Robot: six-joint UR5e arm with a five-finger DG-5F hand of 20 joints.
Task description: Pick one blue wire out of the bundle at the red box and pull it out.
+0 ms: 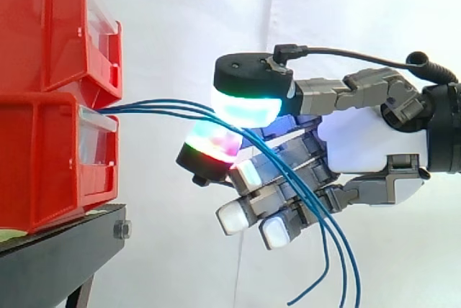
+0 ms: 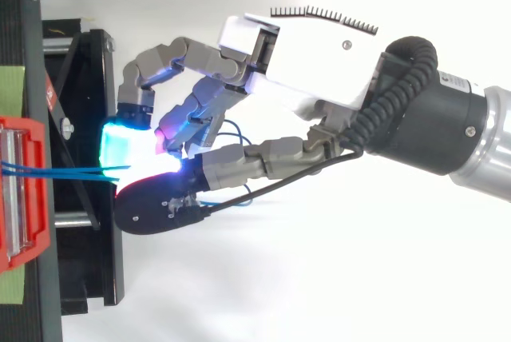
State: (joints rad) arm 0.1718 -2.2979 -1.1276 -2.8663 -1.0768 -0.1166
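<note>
Blue wires (image 1: pixel 155 109) | hand (image 1: pixel 360 141) pads (image 1: pixel 245 106) pinching them right of red box (image 1: pixel 43 164) | risk: several wires dragged out together, not one.

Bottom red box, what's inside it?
Some blue wires come out of the bottom red box at its front top edge, pinched by the hand. What lies inside is covered by its red walls.

A white curtain (image 1: pixel 187 27) hangs behind. At left, a black stand (image 1: pixel 57 265) shows a bolt (image 1: pixel 122 230) on its edge and a strip of green tape (image 2: pixel 11 90).
</note>
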